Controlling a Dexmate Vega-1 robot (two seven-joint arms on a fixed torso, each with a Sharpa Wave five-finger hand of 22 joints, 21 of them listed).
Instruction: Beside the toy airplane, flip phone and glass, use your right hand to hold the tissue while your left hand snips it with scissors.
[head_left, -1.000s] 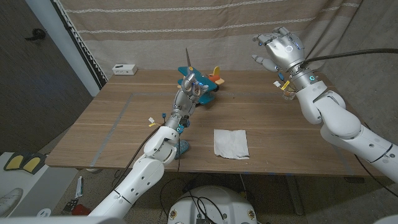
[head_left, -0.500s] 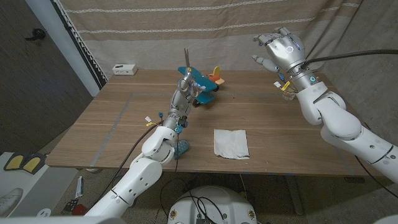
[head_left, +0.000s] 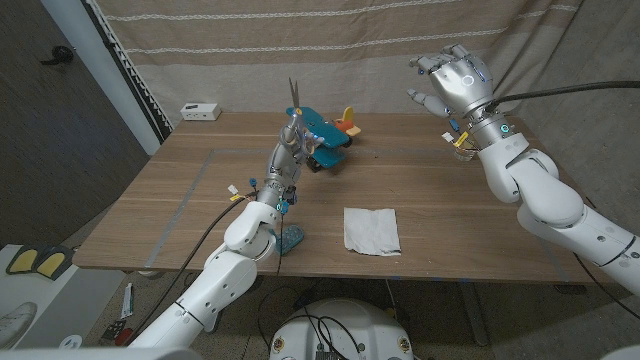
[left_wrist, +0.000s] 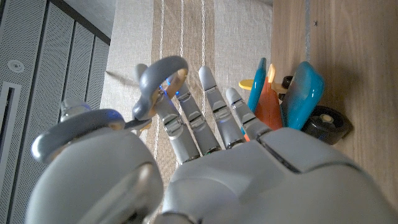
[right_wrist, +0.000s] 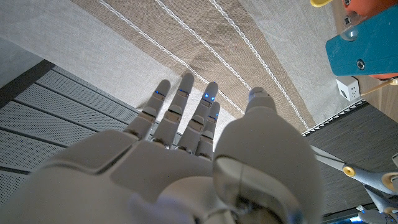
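Note:
A white tissue (head_left: 371, 229) lies flat on the wooden table (head_left: 180, 200), near its front edge. My left hand (head_left: 291, 138) is raised just left of the blue and orange toy airplane (head_left: 328, 134) and holds grey-handled scissors (head_left: 293, 97), blades pointing up. The left wrist view shows the scissors' handle loop (left_wrist: 163, 73) around my fingers, with the airplane (left_wrist: 292, 99) beyond. My right hand (head_left: 455, 80) is held high over the back right, fingers spread and holding nothing. A glass (head_left: 462, 151) stands partly hidden behind its wrist. The right wrist view shows the right hand (right_wrist: 186, 143), the airplane (right_wrist: 367, 50) and the scissors (right_wrist: 367, 178).
A small blue object (head_left: 291, 240) sits at the front edge beside my left forearm; I cannot tell what it is. A white box (head_left: 201, 111) stands at the back left corner. A striped curtain hangs behind the table.
My left hand has drifted a little left with the scissors. The right hand and tissue have not moved.

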